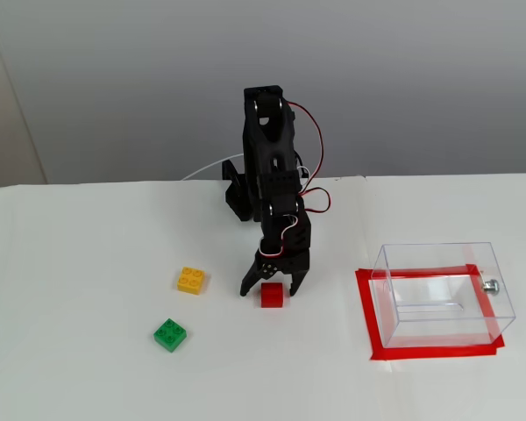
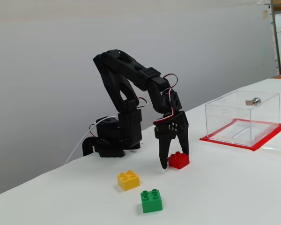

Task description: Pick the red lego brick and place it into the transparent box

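Observation:
The red lego brick (image 1: 272, 296) sits on the white table, right of centre; it also shows in the other fixed view (image 2: 179, 161). My black gripper (image 1: 271, 288) points down over it, jaws open, one finger on each side of the brick, tips at or near the table. In the side-on fixed view the gripper (image 2: 174, 159) straddles the brick the same way. I cannot tell whether the fingers touch it. The transparent box (image 1: 394, 307) stands empty at the right with a small metal knob (image 1: 491, 285) on its side; it also shows in the other fixed view (image 2: 229, 119).
A yellow brick (image 1: 191, 280) and a green brick (image 1: 171, 334) lie left of the gripper. The box stands inside a red tape rectangle (image 1: 430, 353). The arm's base (image 1: 237, 193) is at the table's back edge, before a grey wall.

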